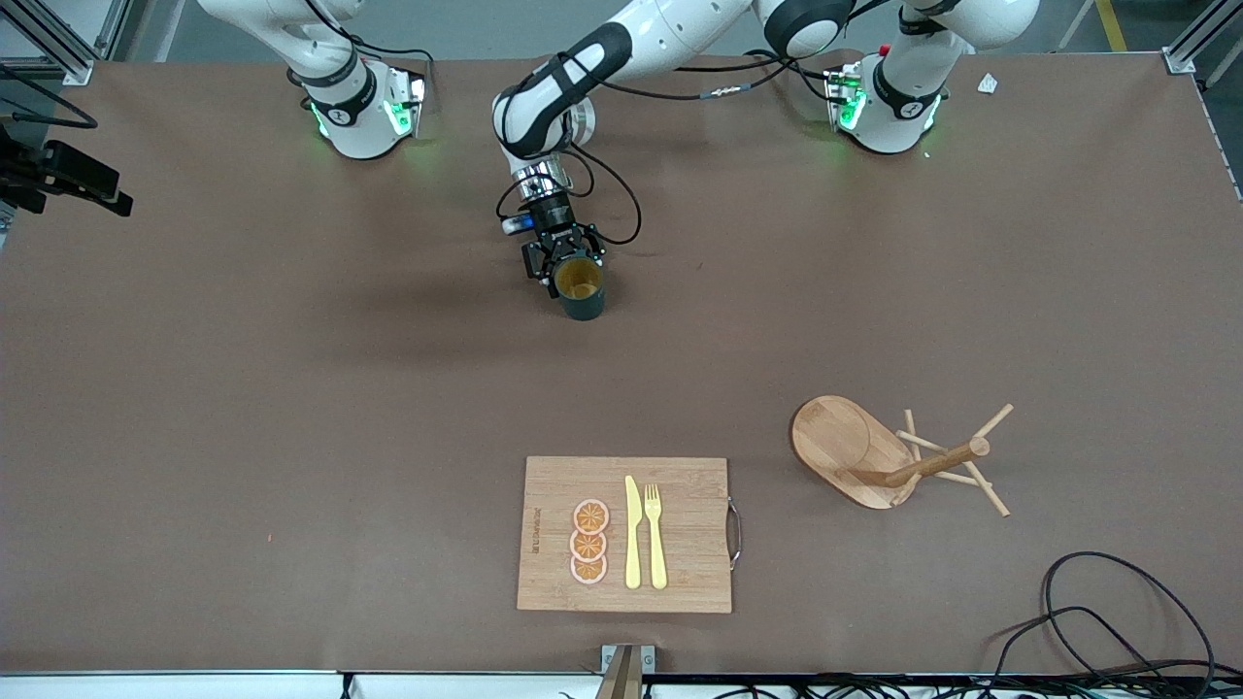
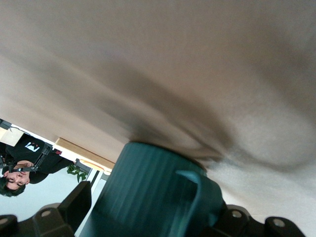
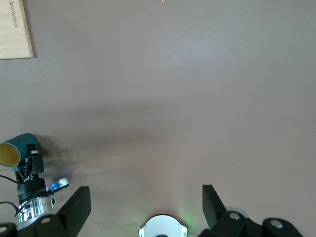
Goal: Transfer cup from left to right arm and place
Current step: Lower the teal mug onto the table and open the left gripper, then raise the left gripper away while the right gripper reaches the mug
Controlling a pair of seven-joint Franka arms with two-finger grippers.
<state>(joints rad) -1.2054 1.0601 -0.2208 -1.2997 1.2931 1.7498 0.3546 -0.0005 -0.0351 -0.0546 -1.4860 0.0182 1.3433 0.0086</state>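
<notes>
Front view: cup (image 1: pixel 582 288) between left gripper (image 1: pixel 568 267) fingers.

A robotics lab: two white arms (image 1: pixel 621 58) are bolted at the top of the front view to a big table (image 1: pixel 291 408) covered in brown paper, with aluminium framing (image 1: pixel 58 39) in the upper corners, loose cables (image 1: pixel 1117 621) at lower right, and the right gripper (image 1: pixel 68 180) at the left edge.

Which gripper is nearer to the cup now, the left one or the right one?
Left. The left gripper is at the cup, fingers around it; the right gripper waits open, apart, near its own base.
</notes>
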